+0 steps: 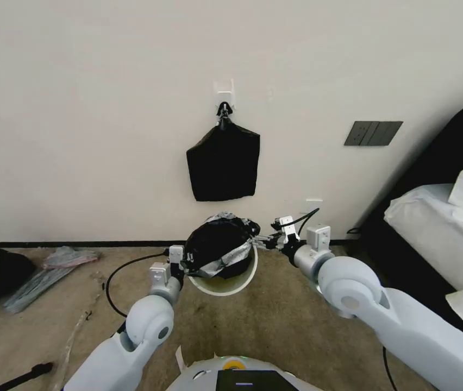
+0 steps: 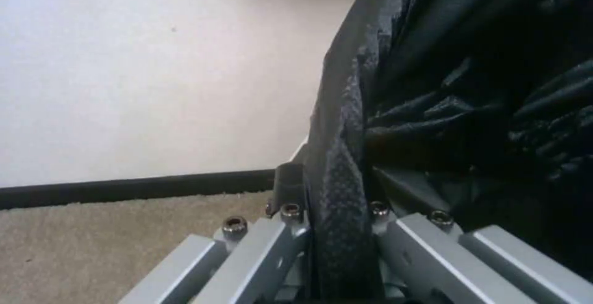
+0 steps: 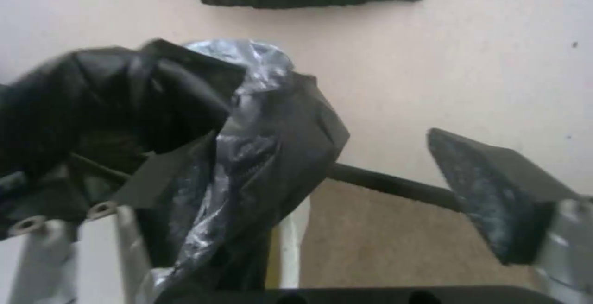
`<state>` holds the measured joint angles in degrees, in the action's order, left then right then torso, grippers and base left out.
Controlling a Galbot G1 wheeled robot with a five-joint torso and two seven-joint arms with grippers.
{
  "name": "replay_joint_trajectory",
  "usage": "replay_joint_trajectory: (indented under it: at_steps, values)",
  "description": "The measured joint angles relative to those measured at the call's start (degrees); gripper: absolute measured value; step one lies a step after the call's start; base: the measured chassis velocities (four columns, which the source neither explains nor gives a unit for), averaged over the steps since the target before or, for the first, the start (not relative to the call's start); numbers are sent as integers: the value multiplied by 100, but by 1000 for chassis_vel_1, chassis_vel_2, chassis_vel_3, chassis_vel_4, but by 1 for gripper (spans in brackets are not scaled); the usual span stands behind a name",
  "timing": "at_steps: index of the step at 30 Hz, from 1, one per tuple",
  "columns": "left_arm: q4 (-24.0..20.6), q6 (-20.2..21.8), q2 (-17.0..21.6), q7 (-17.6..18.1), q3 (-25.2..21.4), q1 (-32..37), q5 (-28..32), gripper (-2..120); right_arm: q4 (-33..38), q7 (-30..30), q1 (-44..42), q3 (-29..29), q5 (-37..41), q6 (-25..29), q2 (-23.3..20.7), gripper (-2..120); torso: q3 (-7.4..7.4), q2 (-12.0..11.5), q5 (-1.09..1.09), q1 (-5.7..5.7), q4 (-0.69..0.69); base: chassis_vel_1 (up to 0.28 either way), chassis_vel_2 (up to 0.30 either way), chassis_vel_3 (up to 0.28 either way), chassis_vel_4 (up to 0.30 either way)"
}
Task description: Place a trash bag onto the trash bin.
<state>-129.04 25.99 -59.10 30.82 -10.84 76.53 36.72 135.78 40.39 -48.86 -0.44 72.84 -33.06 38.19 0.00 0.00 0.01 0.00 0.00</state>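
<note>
My left tool (image 1: pixel 183 260) pinches the trash bag (image 1: pixel 218 245), draped over the trash bin (image 1: pixel 226 282) at frame centre. My right tool (image 1: pixel 264 240) gapes wide beside the rim; bare carpet (image 1: pixel 275 315) surrounds the bin.

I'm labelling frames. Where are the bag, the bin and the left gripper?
bag (image 1: pixel 218 244), head view, dark crumpled middle.
bin (image 1: pixel 231 282), head view, front of the cream rim.
left gripper (image 2: pixel 337 223), left wrist view, between the fingers clamping the bag's edge.

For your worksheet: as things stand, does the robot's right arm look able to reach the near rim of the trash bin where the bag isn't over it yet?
Probably yes. The right gripper is open beside the trash bin, and nothing blocks the bare near rim. The left gripper is shut on the trash bag.
</note>
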Motion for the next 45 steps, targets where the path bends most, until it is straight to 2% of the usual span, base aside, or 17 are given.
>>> replay_joint_trajectory:
  at_steps: [1, 4, 5, 7, 9, 10, 12, 14, 17, 20, 21, 22, 24, 30, 32, 34, 45]
  values:
    - [0, 0, 0, 0, 0, 0, 0, 1, 0, 0, 0, 0, 0, 0, 0, 85, 0, 0, 0, 0, 0, 0, 0, 0, 0]
    - [-11, 0, 5, -9, 2, -5, -1, 1, -9, 21, -10, -4, 65, 0, 1, 69, 0, 0, 0, 0, 0, 0, 0, 0, 0]
    - [-11, 0, 5, -9, 2, -5, -1, 1, -9, 21, -10, -4, 65, 0, 1, 69, 0, 0, 0, 0, 0, 0, 0, 0, 0]
    - [-12, 0, 7, -12, 0, -8, 0, 1, 5, 25, -16, -3, 139, 9, 0, 58, 0, 0, -1, 0, 0, 0, 0, 0, 0]
    - [-12, 0, 7, -12, -1, -8, 1, 1, 11, 25, -18, -2, 154, 11, 0, 56, 0, 0, -1, 0, 0, 0, 0, 0, 0]
    - [-12, 0, 6, -12, -3, -8, 2, 1, 16, 25, -22, -1, 169, 17, 2, 49, 0, 0, 0, 0, 0, 0, 0, 0, 0]
    - [-12, 0, 6, -12, -6, -9, 4, 1, 19, 25, -24, 0, 174, 22, 2, 44, 0, 0, -1, 0, 0, 0, 0, 0, 0]
    - [-22, 0, 8, -12, -23, -9, 11, 1, 43, 25, -29, 8, 180, 37, -9, 33, 0, 0, -1, 0, 0, 0, 0, 0, 0]
    - [-30, 0, 11, -12, -30, -7, 16, 1, 49, 25, -30, 13, 179, 41, -18, 27, 0, 0, -1, 0, 0, 0, 0, 0, 0]
    - [-46, 0, 24, -15, -46, 0, 30, 1, 55, 25, -40, 20, 151, 44, -34, 13, 0, 0, -1, 0, 0, 0, 0, 0, 0]
    - [-46, 0, 24, -15, -46, 0, 30, 1, 55, 25, -40, 20, 151, 44, -34, 13, 0, 0, -1, 0, 0, 0, 0, 0, 0]
    - [-54, -4, 24, -22, -57, 8, 37, 1, 48, 23, -50, 21, 118, 42, -38, 6, 0, 0, -1, 0, 0, 0, 0, 0, 0]
    - [-71, -29, 23, -55, -82, 43, 52, 1, 7, 17, -74, 27, 52, 42, -43, 0, 0, 0, 0, 0, 0, 0, 0, 0, 0]
    - [-111, -200, 18, -184, -165, 181, 226, 1, -139, 1, -142, 71, 1, 38, -67, 0, 0, 0, 0, 0, 0, 0, 0, 0, 0]
    - [-131, -536, 26, -438, -261, 367, 258, 1, -316, -24, -246, 125, 80, -36, -100, 0, 0, 0, 0, 0, 0, 0, 0, 0, 0]
    - [-136, -657, 19, -478, -324, 406, 330, 1, -394, -50, -331, 172, 141, -119, -133, 0, 0, 0, 0, 0, 0, 0, 0, 0, 0]
    - [-233, -971, -113, -382, -537, 345, 1044, 1, -372, -659, -1142, 406, -8, -490, -299, 0, 0, 0, 0, 0, -1, 0, 0, 0, 0]
